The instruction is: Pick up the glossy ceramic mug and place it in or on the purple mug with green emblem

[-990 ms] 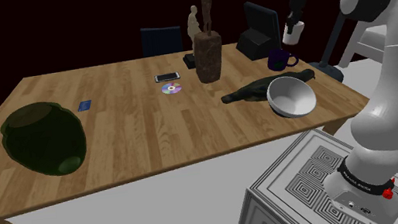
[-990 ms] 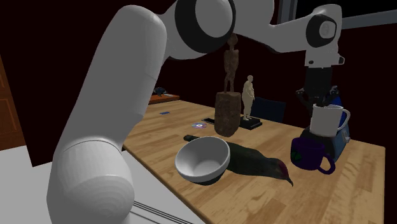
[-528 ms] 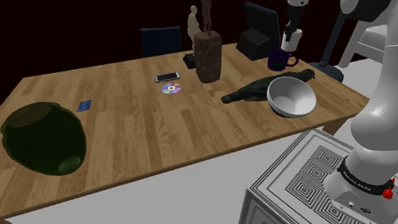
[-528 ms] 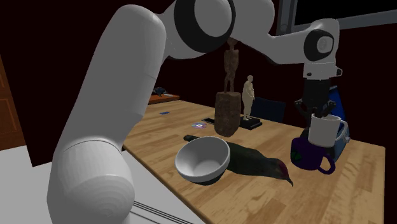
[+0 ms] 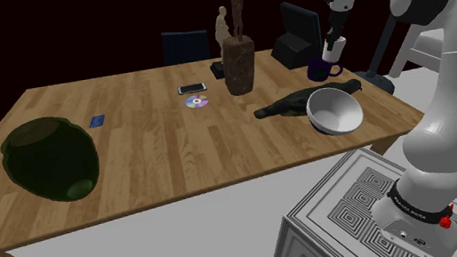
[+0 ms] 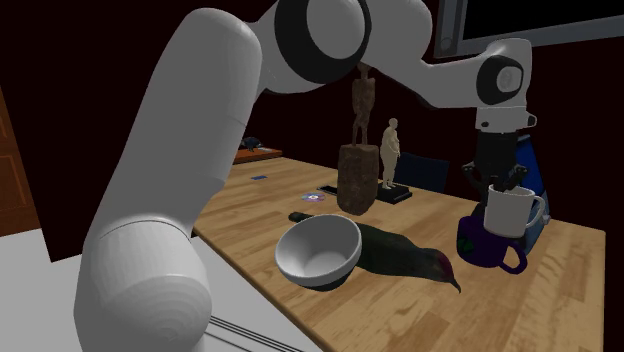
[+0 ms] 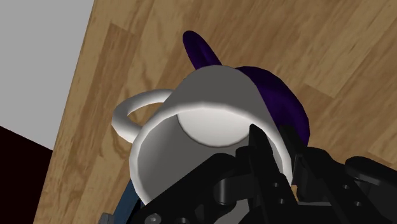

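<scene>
Wrist view: pincer (image 7: 272,139) clamps white mug (image 7: 210,95) rim, over purple mug (image 7: 283,98).

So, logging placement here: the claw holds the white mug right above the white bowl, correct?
No: the claw holds the white mug right above the purple mug, not the white bowl, which sits apart. The second exterior view shows it.

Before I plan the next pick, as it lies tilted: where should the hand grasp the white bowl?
The white bowl, by its upper rim, from above, one finger inside, one outside: it rests tilted on the table, opening mostly upward, so that wall stands exposed.
</scene>
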